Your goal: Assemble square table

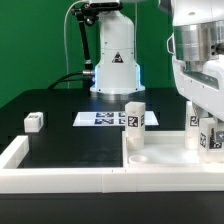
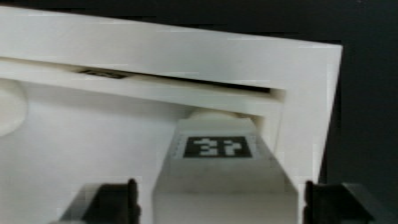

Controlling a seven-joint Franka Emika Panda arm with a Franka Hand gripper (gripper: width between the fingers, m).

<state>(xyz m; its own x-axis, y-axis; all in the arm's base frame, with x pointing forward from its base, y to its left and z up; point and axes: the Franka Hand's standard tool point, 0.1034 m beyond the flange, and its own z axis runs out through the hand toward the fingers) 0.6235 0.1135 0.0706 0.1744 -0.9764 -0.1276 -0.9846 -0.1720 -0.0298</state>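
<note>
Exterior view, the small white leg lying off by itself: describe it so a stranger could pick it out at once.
On the black table top, look to the exterior view's left, behind the long white rail. The small white leg sits there alone; the other legs stand at the white square slab on that view's right.

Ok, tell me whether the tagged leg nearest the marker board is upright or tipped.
Upright. In the exterior view the leg stands on end at a corner of the square slab, tag facing the camera.

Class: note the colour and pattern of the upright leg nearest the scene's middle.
White leg with a black-and-white tag on its side; clearest in the exterior view.
</note>
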